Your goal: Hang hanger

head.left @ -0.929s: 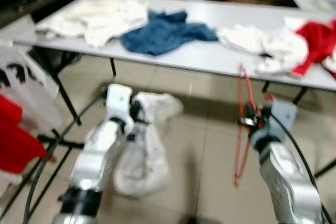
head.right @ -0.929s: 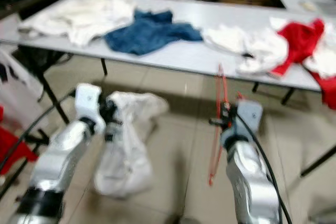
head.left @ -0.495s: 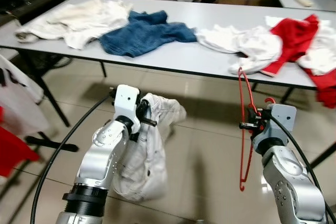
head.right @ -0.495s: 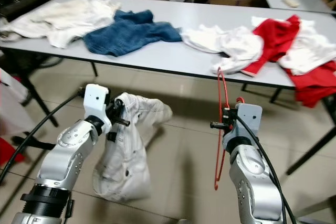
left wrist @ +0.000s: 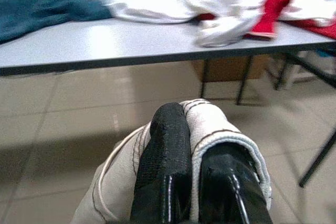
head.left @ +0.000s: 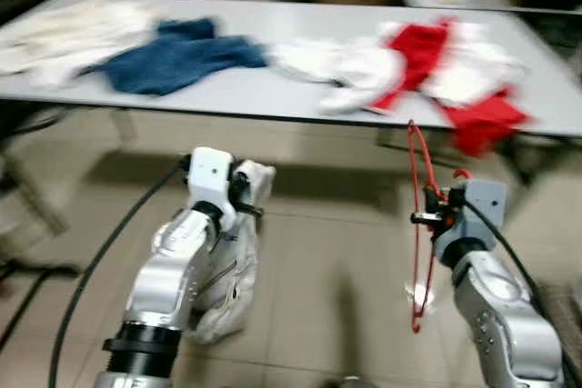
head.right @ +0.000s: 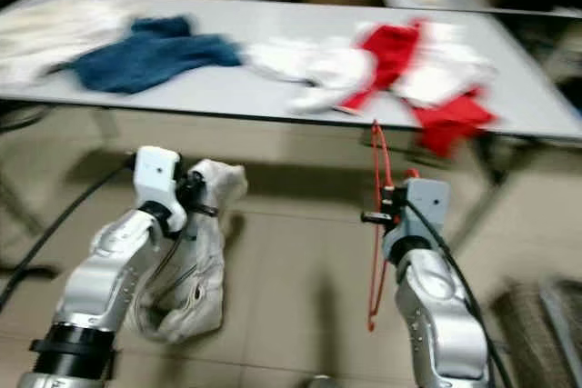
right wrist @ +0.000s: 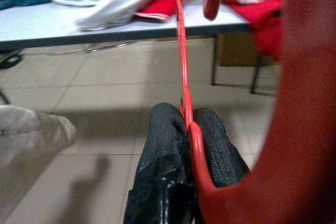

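You face a long grey table (head.left: 273,88) whose near edge runs across the upper part of both eye views, both of them blurred. No brand, label or writing can be read on any item.

Right gripper (head.left: 427,218): you hold it in front of the table's near edge, above tabletop height. Its two black fingers (right wrist: 168,135) are pinched together on a thin bar of the red hanger (head.left: 416,224). The hanger stands upright in the grip, its upper end reaching about to the table's edge in the eye views and its lower end hanging toward the tiled floor (head.left: 327,270).

Left gripper (head.left: 244,195): you hold it at a similar height, well apart from the right gripper. Its fingers (left wrist: 168,145) are closed on a fold of the white garment (head.left: 223,270), which hangs down from the grip.

On the tabletop, from its left end toward its right end, lie pale clothes (head.left: 64,38), a blue garment (head.left: 173,56), white clothes (head.left: 350,70) and red clothes (head.left: 427,56); a red piece (head.left: 486,120) hangs over the near edge.

Open floor lies between your two arms. A black cable (head.left: 100,261) trails beside the left arm. Dark table legs (left wrist: 247,80) stand beyond the near edge.
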Controlling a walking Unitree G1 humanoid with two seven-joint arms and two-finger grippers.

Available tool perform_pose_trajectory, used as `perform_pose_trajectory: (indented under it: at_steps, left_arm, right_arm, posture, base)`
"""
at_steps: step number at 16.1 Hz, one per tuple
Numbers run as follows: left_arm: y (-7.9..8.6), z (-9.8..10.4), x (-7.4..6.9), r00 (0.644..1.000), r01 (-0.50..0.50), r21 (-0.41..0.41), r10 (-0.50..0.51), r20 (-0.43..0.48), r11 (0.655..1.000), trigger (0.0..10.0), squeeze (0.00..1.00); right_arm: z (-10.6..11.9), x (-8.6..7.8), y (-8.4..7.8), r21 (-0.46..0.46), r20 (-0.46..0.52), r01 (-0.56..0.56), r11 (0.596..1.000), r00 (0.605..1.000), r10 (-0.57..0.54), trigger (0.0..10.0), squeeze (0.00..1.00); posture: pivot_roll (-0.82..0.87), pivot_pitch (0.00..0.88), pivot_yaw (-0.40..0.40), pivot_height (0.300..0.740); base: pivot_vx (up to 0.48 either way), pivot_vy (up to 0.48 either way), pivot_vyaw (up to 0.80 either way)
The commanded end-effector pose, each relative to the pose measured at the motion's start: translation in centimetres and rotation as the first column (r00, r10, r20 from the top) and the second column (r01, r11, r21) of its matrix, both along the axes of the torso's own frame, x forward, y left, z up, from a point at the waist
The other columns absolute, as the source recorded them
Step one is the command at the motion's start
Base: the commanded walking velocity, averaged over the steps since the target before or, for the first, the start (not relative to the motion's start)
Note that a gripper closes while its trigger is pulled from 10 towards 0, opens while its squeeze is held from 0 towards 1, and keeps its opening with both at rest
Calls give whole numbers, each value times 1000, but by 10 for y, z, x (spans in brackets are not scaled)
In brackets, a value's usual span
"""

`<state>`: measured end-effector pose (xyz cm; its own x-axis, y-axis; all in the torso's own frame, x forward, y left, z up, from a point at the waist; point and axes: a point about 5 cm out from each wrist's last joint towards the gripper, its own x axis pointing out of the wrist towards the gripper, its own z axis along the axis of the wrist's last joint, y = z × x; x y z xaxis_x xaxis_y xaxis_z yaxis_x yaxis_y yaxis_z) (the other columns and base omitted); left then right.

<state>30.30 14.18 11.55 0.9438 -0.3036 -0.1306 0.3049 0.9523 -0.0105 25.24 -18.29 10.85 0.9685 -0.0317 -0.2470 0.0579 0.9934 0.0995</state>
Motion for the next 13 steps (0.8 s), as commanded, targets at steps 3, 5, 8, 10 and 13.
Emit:
perform_pose_trajectory:
  at_steps: [3,5,8,10,13]
  left_arm:
    - [-2,18,7,997,23,-29,-20,72,999,10000,0]
    - [-4,19,9,996,43,-39,-40,76,998,10000,0]
    - [-7,21,10,995,55,-43,-52,82,998,10000,0]
    - [-7,22,10,995,54,-46,-50,85,997,10000,0]
    - [-5,23,10,995,54,-54,-49,89,997,10000,0]
  right_arm:
    - [12,1,4,18,51,-45,999,998,44,10000,0]
    - [16,2,2,-14,68,-47,999,997,48,10000,0]
    - [17,3,-1,-26,74,-51,998,996,53,10000,0]
    - [19,5,1,-34,78,-76,996,994,79,10000,0]
    - [20,6,4,-43,80,-94,995,992,97,10000,0]
  posture:
    - [-166,0,51,740]
    - [-175,0,57,740]
    - [-177,0,60,740]
    - [-168,0,49,740]
    - [-170,0,45,740]
  base:
    - [0,0,-475]
    - [126,0,0]
    - [275,0,0]
    - [287,0,0]
    - [296,0,0]
